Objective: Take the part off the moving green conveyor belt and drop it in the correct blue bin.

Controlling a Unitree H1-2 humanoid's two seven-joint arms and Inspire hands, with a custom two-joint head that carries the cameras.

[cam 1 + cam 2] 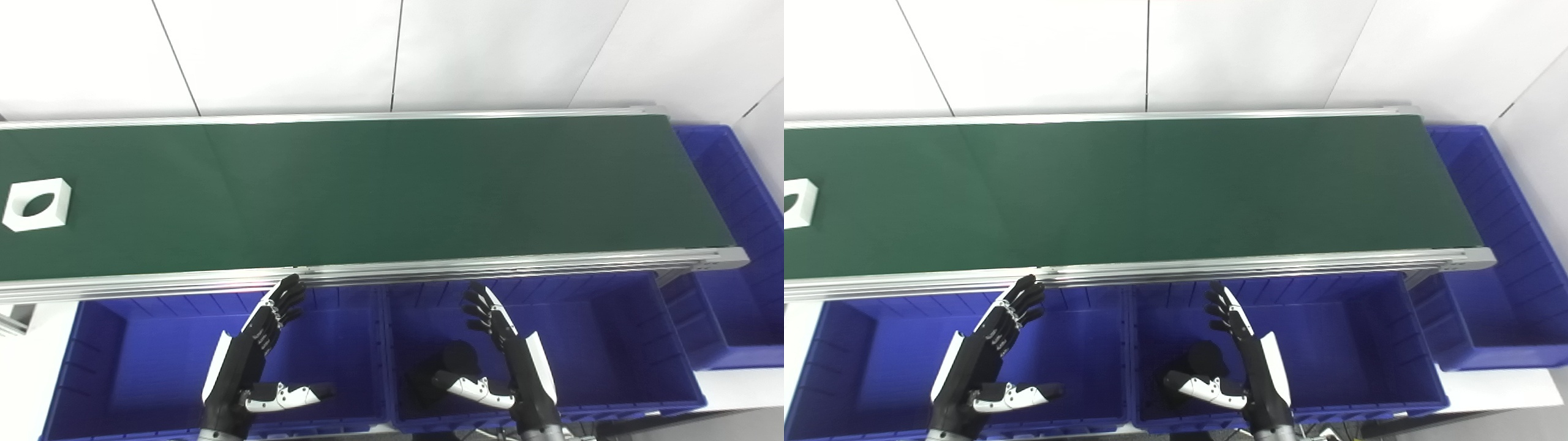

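A white square part with a round hole (37, 204) lies on the green conveyor belt (380, 190) at its far left; the right eye view shows only its edge (797, 203). My left hand (260, 352) is open and empty, held over the left blue bin (92, 367) below the belt's front rail. My right hand (505, 358) is open and empty over the middle blue bin (612, 343). Both hands are far to the right of the part.
A dark object (450, 361) lies in the middle bin under my right hand. A third blue bin (741, 245) stands at the belt's right end. An aluminium rail (490, 266) runs along the belt's front edge. White wall panels stand behind.
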